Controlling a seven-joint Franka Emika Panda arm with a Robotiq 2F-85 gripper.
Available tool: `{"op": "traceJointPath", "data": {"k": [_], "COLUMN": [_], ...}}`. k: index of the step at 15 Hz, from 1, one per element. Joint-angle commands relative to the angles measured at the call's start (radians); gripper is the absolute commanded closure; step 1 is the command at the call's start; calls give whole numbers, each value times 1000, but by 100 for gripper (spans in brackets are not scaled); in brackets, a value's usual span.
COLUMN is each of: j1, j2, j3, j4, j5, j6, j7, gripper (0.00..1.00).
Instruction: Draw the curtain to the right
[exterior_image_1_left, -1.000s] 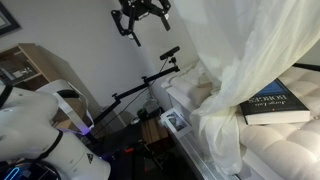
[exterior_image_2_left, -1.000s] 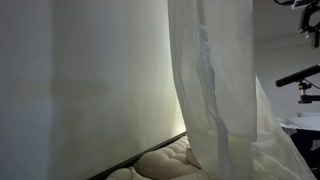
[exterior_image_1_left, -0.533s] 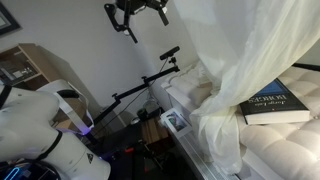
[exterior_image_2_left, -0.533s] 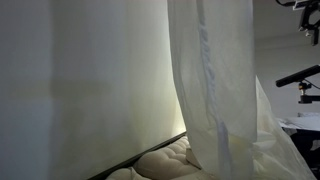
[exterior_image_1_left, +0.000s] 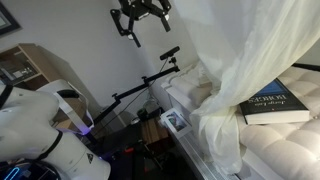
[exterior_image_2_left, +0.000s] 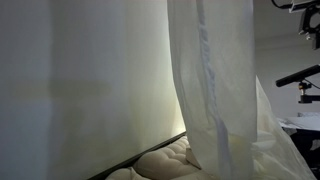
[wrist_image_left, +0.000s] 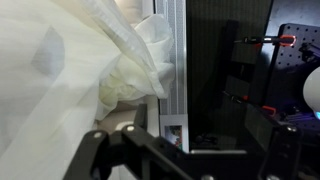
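The curtain (exterior_image_1_left: 245, 60) is a sheer cream-white drape. It hangs from the top right and bunches over the cushion edge. It fills the middle-right of an exterior view (exterior_image_2_left: 205, 90) and the left of the wrist view (wrist_image_left: 60, 70). My black gripper (exterior_image_1_left: 141, 20) is high in the air, left of the curtain and apart from it. Its fingers are spread and empty. Only its edge shows at the top corner of an exterior view (exterior_image_2_left: 300, 6). In the wrist view the dark fingers (wrist_image_left: 185, 165) cross the bottom with nothing between them.
A dark-blue book (exterior_image_1_left: 280, 103) lies on the cream ribbed cushion (exterior_image_1_left: 290, 150) beside the curtain. A black camera stand (exterior_image_1_left: 150, 85) and a small framed picture (exterior_image_1_left: 176, 122) stand below the gripper. The white robot base (exterior_image_1_left: 30, 125) is at the lower left.
The gripper drifted slightly left and up half a second ago and is back where it was a second ago. The curtain has not moved.
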Motion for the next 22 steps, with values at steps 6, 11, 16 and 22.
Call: {"op": "traceJointPath", "data": {"k": [6,11,16,22], "j1": [45,-11,-65,-107], "j2": [194,291,367,455], "j3": [101,102,95,83], "j4": [25,23,38,83], "j5": [-14,-78,-115,-117], "j6": [192,496,514,429], "j7": [-56,52,116,120], "gripper": [0,0,0,0]}}
